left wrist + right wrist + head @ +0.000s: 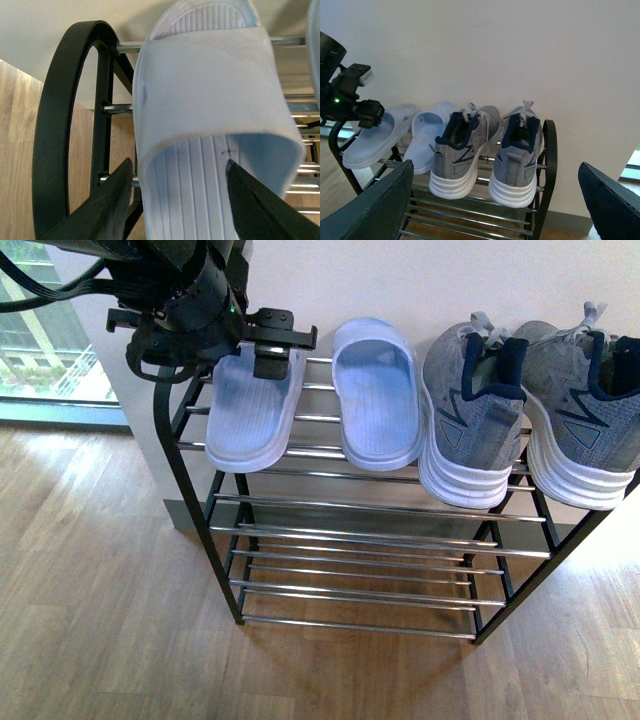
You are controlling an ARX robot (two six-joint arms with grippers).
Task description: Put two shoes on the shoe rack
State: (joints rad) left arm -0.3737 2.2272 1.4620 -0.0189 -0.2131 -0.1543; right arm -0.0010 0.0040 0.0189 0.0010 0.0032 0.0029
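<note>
The shoe rack (380,508) stands against the wall with four shoes on its top tier. From the left they are two pale blue slippers (250,410) (378,400) and two grey sneakers (470,420) (585,425). My left gripper (275,348) hovers over the leftmost slipper, open. In the left wrist view its fingers straddle that slipper (210,90) without touching it, beside the rack's black side frame (55,125). My right gripper (495,167) is wide open and holds nothing, well back from the rack (547,170), facing the sneakers' heels (465,150) (517,160).
A white wall (420,280) rises behind the rack. Wooden floor (90,590) spreads in front and to the left. A window (40,340) is at the far left. Lower tiers of chrome rods (360,585) sit under the shoes.
</note>
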